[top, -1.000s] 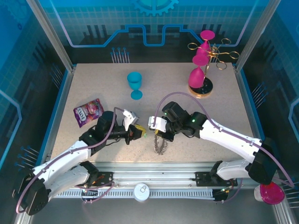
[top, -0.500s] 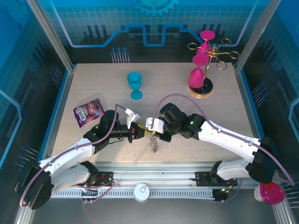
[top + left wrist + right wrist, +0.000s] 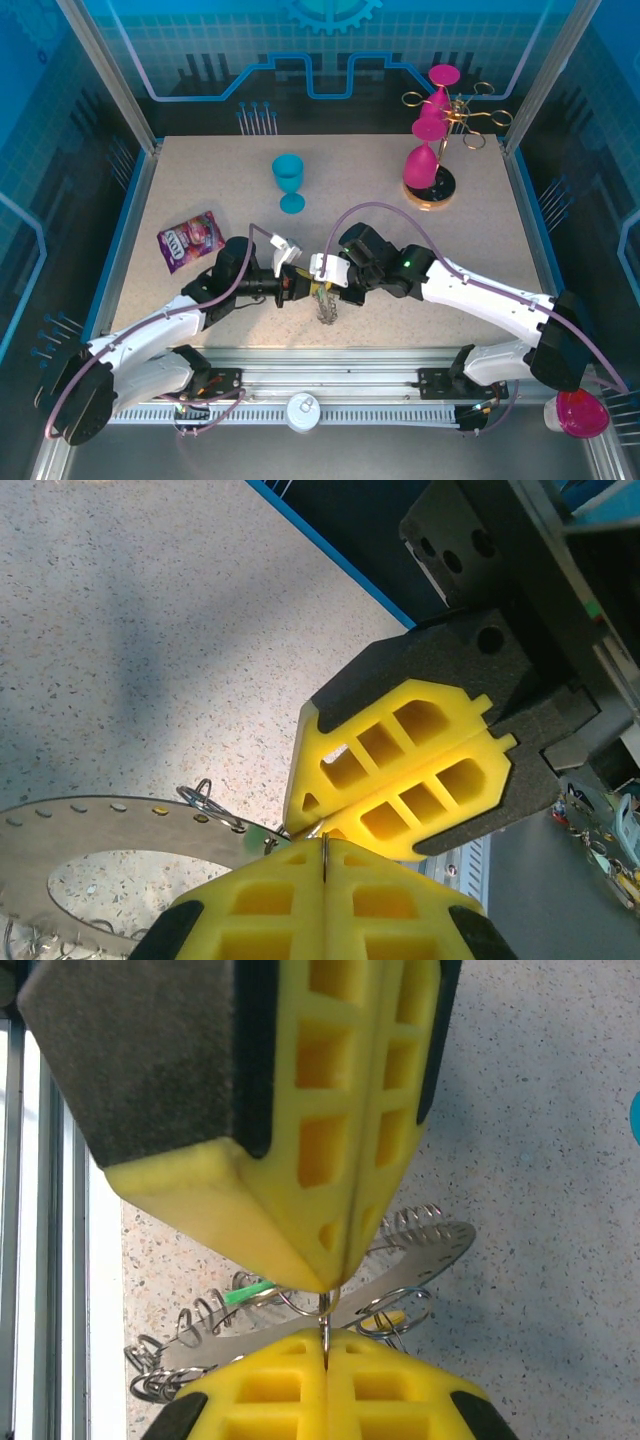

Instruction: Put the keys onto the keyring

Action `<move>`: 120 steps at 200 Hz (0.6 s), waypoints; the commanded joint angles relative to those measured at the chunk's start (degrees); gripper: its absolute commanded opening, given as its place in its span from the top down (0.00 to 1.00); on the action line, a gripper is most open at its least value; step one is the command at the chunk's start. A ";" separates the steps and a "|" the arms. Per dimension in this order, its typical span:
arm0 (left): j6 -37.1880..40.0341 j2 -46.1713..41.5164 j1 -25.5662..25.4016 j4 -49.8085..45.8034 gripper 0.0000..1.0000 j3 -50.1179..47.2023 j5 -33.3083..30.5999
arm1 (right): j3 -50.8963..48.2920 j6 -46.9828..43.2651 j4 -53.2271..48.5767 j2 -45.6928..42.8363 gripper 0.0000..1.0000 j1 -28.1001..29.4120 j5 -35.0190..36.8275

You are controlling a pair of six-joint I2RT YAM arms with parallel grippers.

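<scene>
My left gripper (image 3: 300,287) and right gripper (image 3: 322,280) meet tip to tip over the near middle of the table. The keyring (image 3: 326,310), a dark grey loop with coiled wire along its edge, hangs just below them. In the right wrist view my right gripper (image 3: 325,1335) is shut on a thin wire of the keyring (image 3: 425,1257). The keys' green tag (image 3: 250,1290) and yellow piece (image 3: 397,1317) lie against it. In the left wrist view my left gripper (image 3: 325,845) is shut on a thin wire ring of the keys, beside the keyring's flat plate (image 3: 100,820).
A blue goblet (image 3: 289,180) stands at the back middle. A purple snack bag (image 3: 190,240) lies to the left. A gold rack (image 3: 462,125) with pink goblets stands at the back right. Another pink goblet (image 3: 578,415) sits off the table's near right corner.
The left gripper has moved right and the right gripper left until their tips touch. The keyring has shifted left with the right gripper.
</scene>
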 commanded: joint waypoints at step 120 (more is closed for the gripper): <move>1.22 -0.43 0.28 -1.21 1.00 -0.13 -5.57 | 4.07 1.97 0.00 0.60 1.00 1.43 -1.12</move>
